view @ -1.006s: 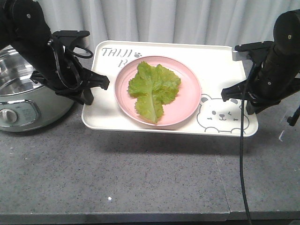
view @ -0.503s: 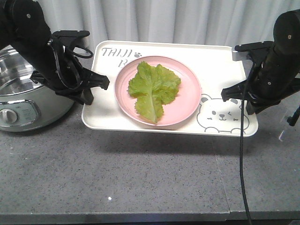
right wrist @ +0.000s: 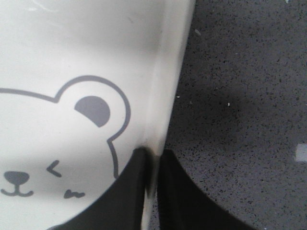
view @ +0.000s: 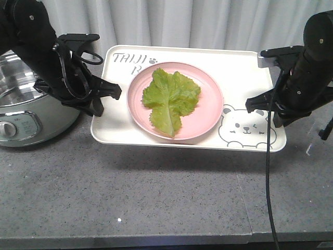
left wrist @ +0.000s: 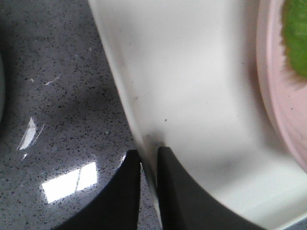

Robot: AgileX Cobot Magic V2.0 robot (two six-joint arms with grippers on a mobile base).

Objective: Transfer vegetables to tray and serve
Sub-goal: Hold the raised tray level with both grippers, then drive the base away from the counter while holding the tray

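Since the earlier frames the tray and both arms keep their place in the front view, while the background has slid slightly left: the pot, the seam in the surface and a white speck near the front edge all sit a little further left.

- Lettuce leaf (view: 170, 99): bright green, ruffled, pale rib. It lies flat on the pink plate (view: 209, 112), roughly centred on it. A green edge also shows at the top right of the left wrist view.
- Plate stands on the tray (view: 244, 67), covering part of the grey lettering; the bear face is beside it at the near right corner.
- Left tool (left wrist: 149, 165): clenched on the tray's left rim, one finger under and outside the rim, one on the inner face.
- Right tool (right wrist: 153, 163): clenched on the right rim beside the bear's ear, fingers on either side of the rim.
- Tray is roughly level. A dark shadow band lies on the surface under its near edge, so that edge looks clear of the surface.
- Surface (view: 156, 198): dark grey speckled stone with bright window-like reflections in the left wrist view. The seam (view: 243, 203) runs from under the tray towards the front edge.
- Pot (view: 31, 114): steel-lined, pale green body with a front knob, on the surface at far left behind the left arm.
- Black cable (view: 267, 182) hangs from the right arm past the front edge.
- Backdrop: pale pleated curtain (view: 208, 23) across the whole rear.
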